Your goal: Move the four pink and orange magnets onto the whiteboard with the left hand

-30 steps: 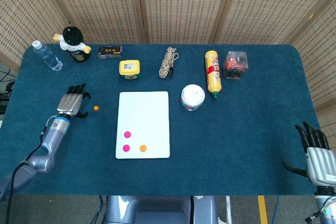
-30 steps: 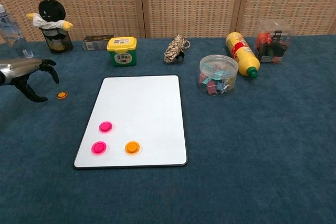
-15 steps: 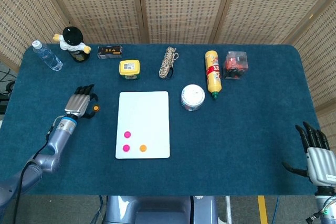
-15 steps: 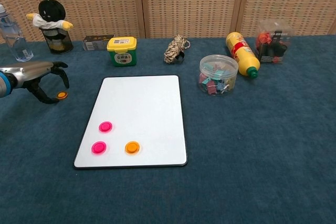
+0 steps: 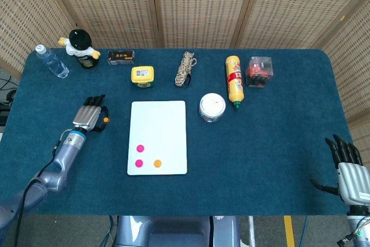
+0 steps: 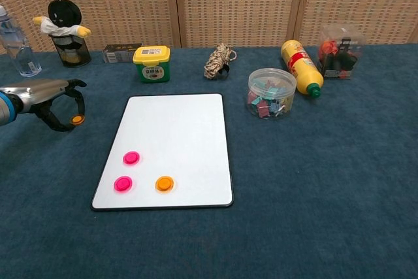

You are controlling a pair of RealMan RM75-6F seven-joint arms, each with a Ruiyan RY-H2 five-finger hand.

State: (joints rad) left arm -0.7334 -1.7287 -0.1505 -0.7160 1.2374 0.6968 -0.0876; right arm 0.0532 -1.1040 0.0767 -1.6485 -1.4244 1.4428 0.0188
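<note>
We see our left hand (image 6: 49, 98) at nine o'clock of the flat white rectangular whiteboard (image 6: 170, 142), its curled fingers closing around the small round orange magnet (image 6: 78, 119) on the blue tabletop (image 6: 326, 181); whether they actually pinch it we cannot tell. Two pink magnets (image 6: 127, 170) and another orange one (image 6: 164, 183) lie on the board. Our right hand (image 5: 348, 169) rests spread at four o'clock.

Blue table (image 5: 277, 143) carries whiteboard (image 5: 159, 125), bottles, boxes.
</note>
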